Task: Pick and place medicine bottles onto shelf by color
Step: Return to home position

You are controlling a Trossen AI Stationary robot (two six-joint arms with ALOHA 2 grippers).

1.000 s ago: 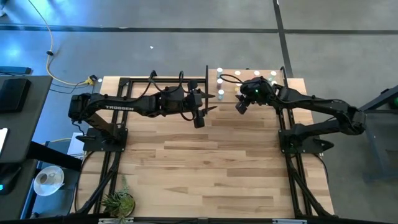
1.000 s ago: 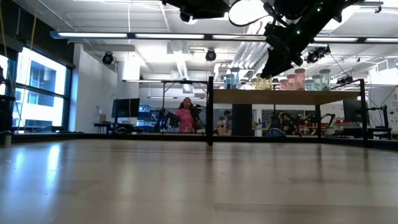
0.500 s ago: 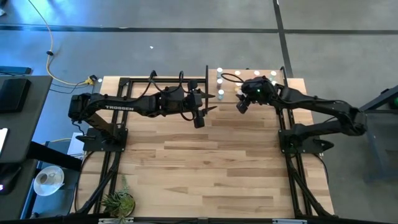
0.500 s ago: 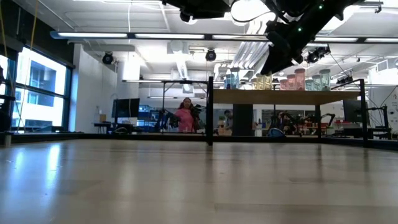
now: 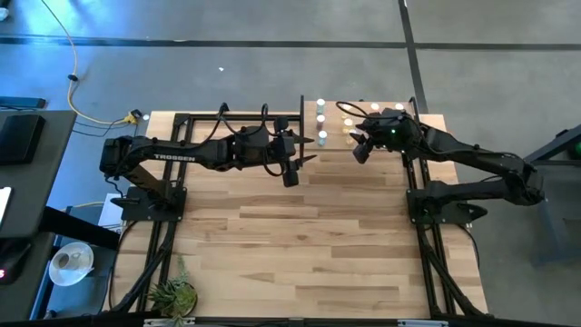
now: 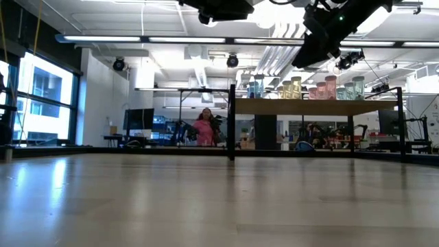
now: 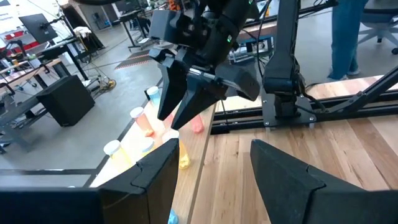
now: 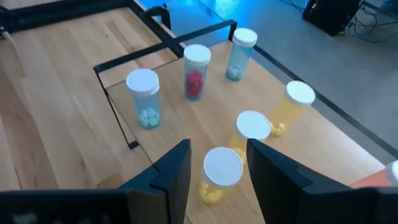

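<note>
Left arm reaches in over the far half of the table (image 5: 300, 236). The left gripper (image 7: 214, 155) hangs in the air just left of the shelf (image 5: 333, 115). Its fingers are spread apart with nothing between them, and it points across at the other arm.

The shelf sits at the far edge, right of centre, a pale board raised on thin black uprights. In the low view the medicine bottles (image 6: 296, 87) stand upright in a line along it. They run blue-tinted at the left, then yellow, then pink-red, then greenish at the right. I count about 11 there, but overlaps make that unsure.

The right wrist camera looks down on the shelf's left end. 2 blue bottles (image 8: 143, 99) stand by a black upright with 1 red-filled bottle (image 8: 196, 78) between them. 3 yellow bottles (image 8: 296, 109) stand in a loose group beside those, all upright with white caps on.

The right gripper (image 8: 217, 148) hovers above the shelf's near edge, fingers parted and empty. The nearest yellow cap shows in the gap between them but sits lower down, not gripped. The low view puts this gripper just above the bottle row.

Beyond the table, a person in a pink top (image 6: 204, 129) stands in the room.
</note>
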